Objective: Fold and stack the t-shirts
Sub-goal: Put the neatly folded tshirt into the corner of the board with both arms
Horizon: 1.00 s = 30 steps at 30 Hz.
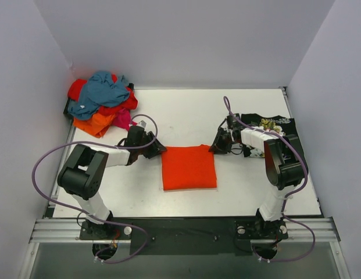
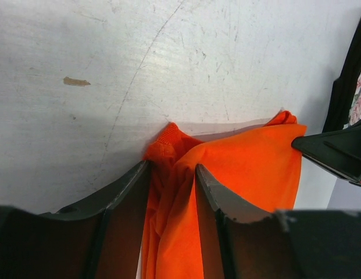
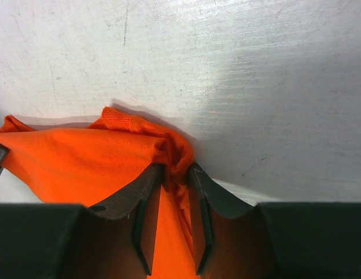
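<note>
A folded orange t-shirt [image 1: 189, 167] is laid flat on the worktop [image 1: 186, 110]. Its far left corner is clamped by the left end effector [image 2: 171, 168], its far right corner by the right end effector [image 3: 174, 170]. A pile of crumpled t-shirts [image 1: 102, 103] is seen beyond and outward of the left end effector; a black floral t-shirt [image 1: 282, 125] is spread just outward of the right one.

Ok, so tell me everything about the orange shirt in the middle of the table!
The orange shirt is plain, bright, soft-looking cloth, folded into a neat, nearly square shape. It lies on the white table between the two arms. The left gripper pinches its far left corner and the right gripper pinches its far right corner, bunching the cloth there. Nothing else touches it.
</note>
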{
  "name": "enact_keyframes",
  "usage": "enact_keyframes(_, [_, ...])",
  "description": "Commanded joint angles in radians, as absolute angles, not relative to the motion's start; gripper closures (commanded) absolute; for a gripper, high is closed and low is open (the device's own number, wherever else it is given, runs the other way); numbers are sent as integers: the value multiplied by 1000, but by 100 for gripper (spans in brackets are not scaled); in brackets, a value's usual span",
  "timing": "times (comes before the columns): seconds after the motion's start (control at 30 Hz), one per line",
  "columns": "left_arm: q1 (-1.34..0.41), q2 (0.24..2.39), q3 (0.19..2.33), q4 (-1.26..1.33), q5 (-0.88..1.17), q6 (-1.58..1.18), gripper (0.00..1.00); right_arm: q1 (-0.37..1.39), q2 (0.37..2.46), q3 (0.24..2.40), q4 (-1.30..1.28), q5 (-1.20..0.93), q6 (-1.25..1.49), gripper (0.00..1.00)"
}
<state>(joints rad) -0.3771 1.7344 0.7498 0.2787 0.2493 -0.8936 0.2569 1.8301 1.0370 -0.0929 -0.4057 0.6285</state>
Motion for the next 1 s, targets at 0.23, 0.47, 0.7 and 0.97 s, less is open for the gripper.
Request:
enact_keyframes(0.23, [-387,1652,729,156,163,-839,51,264,1822,1040,-115,-370,614,79])
enact_keyframes(0.47, [-387,1631,755,94,138,-801,48,264,1821,1040,-115,-373,612,80])
enact_keyframes(0.7, [-414,1712,790,109,173,-813,48,265,1825,1046,-117,-376,612,80])
enact_keyframes(0.97, [-428,1808,814,150,183,-854,66,271,1830,1057,-126,-374,606,81])
